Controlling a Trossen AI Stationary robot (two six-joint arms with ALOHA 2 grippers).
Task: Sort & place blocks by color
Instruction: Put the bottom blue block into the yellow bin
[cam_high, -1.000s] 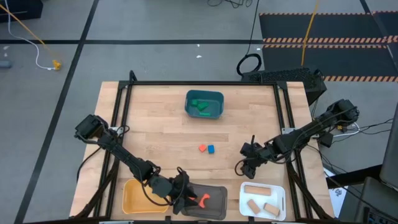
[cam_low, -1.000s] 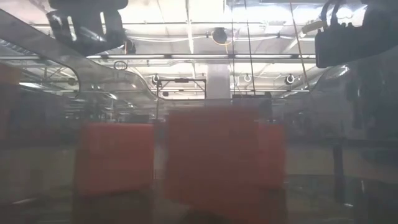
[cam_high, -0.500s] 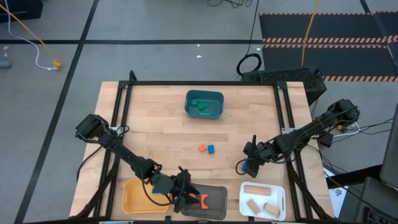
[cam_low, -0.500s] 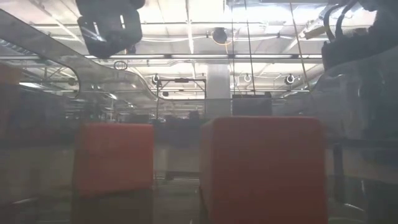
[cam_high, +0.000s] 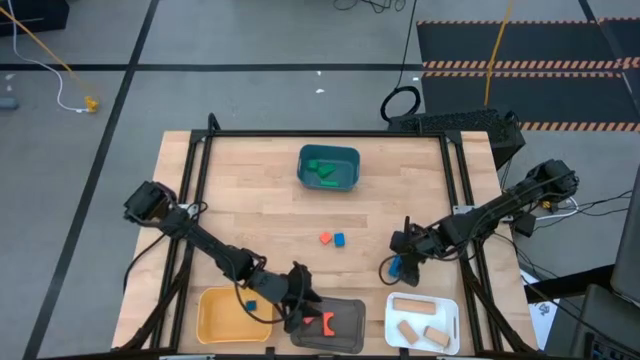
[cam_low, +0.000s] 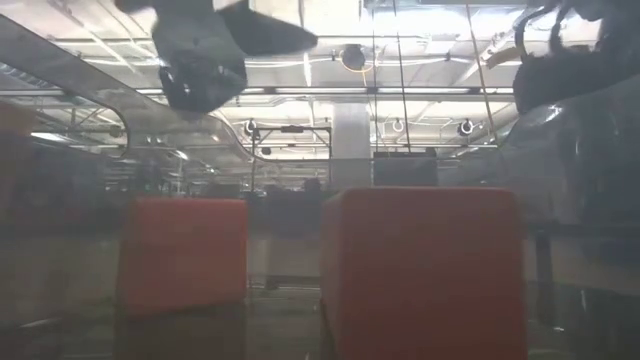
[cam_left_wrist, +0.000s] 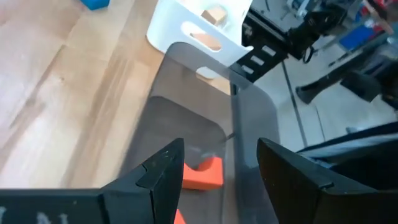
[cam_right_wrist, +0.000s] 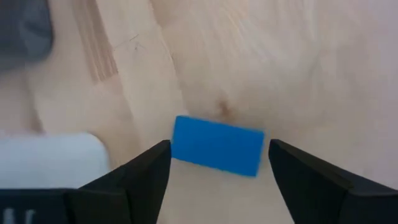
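Observation:
My left gripper (cam_high: 303, 308) hangs open over the grey tray (cam_high: 345, 325), with nothing between its fingers (cam_left_wrist: 221, 147). Two red blocks (cam_high: 322, 322) lie on the tray floor; one (cam_left_wrist: 203, 174) shows below the fingers. My right gripper (cam_high: 396, 266) points steeply down at the table right of centre, open. A blue block (cam_right_wrist: 217, 145) lies flat on the wood between its fingertips, which stand close beside the block's two short ends. Loose at the table's centre are a red block (cam_high: 325, 238) and a blue block (cam_high: 339, 240).
A teal tray (cam_high: 345, 180) with green blocks stands at the far centre. At the near edge stand a yellow tray (cam_high: 215, 322) holding a small blue piece (cam_high: 250, 305) and a white tray (cam_high: 450, 312) with tan blocks. Bare wood lies between the trays.
My left gripper has shifted slightly toward the table's far side over the grey tray and has rolled. In the low view, a red block that was blurred mid-picture has come to rest right of the other. My right gripper has turned, and the blue block now shows at its tips.

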